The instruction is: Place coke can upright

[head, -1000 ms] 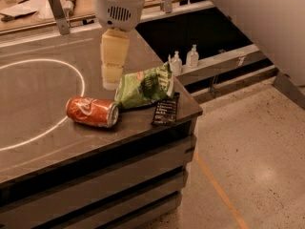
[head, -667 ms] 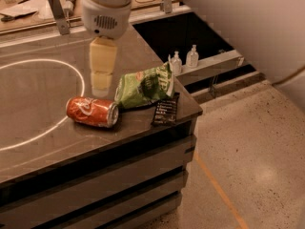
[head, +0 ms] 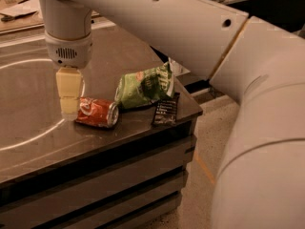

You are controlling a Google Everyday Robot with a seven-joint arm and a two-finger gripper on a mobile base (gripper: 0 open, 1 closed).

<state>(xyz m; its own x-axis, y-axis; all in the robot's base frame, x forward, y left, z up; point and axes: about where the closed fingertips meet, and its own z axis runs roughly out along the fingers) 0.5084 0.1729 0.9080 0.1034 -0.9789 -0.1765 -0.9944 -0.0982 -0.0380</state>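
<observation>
While the coke can (head: 98, 112) lies on its side on the dark tabletop (head: 114, 51), its silver end faces the crinkled green chip bag (head: 143, 86) just beside it. The claw (head: 69, 111) hangs straight down from the big white arm (head: 190, 27), low over the tabletop at the can's left end, covering that end from where I stand. Whether the claw is open or closed I cannot tell, nor whether it touches the can. A dark wrapped bar (head: 166, 111) lies near the tabletop's corner, next to the bag. A white curved line (head: 19, 144) runs across the tabletop by the claw.
</observation>
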